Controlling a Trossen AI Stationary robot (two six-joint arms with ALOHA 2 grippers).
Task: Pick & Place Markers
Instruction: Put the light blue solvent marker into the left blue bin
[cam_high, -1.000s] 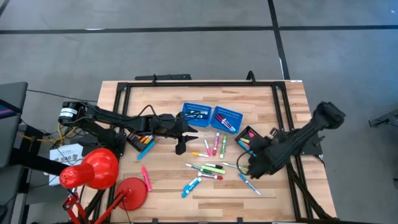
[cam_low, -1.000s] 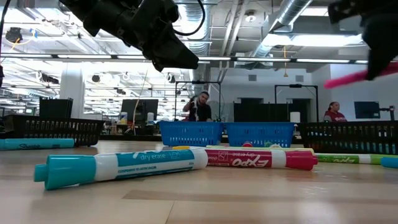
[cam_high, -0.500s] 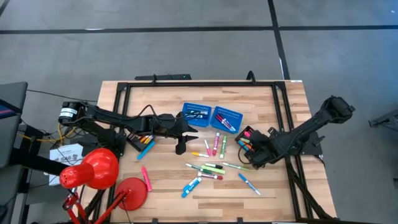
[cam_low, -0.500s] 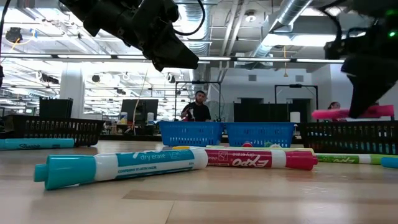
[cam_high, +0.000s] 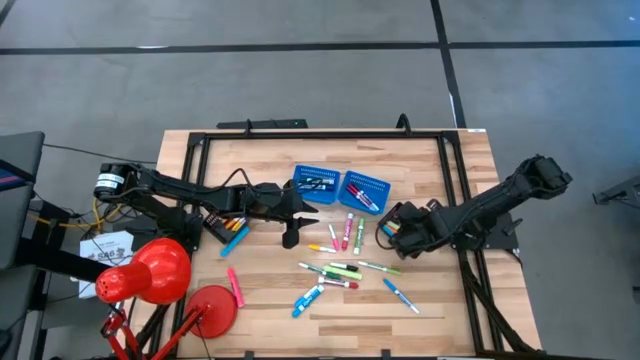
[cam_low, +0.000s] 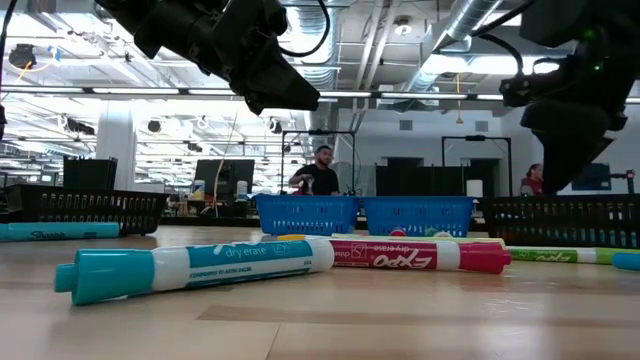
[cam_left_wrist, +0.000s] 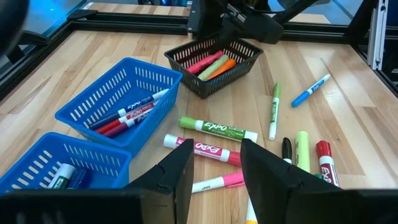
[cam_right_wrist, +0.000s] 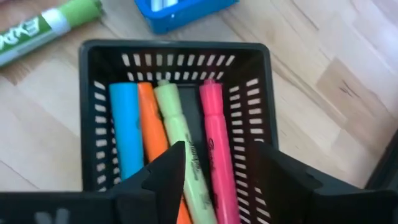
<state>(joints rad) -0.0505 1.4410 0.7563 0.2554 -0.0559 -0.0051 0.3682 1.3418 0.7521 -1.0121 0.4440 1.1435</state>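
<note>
Now hovering over the small black mesh tray at table's right: right gripper, fingers apart, nothing between them. Inside that tray, side by side: four fat highlighter-type markers, blue, orange, pale green, pink. Pink one lying flat, clear of the fingers, so apparently just dropped off.

Left gripper parked mid-table near the two blue perforated plastic baskets, fingers parted w/ a gap, empty. A few thin capped pens already in each basket per left wrist view. Second black tray at table's left w/ some markers in it too, count unclear.

Progress est.: partway, maybe a third to half. Left to do: approx. a dozen or more loose markers scattered on the wooden table betw. baskets and front edge, pink, green, blue, white-bodied, plus a stray pink one beside the red lamp base. Sorting rule not certain from here.

Beyond the table, in low view: a person, not involved.
</note>
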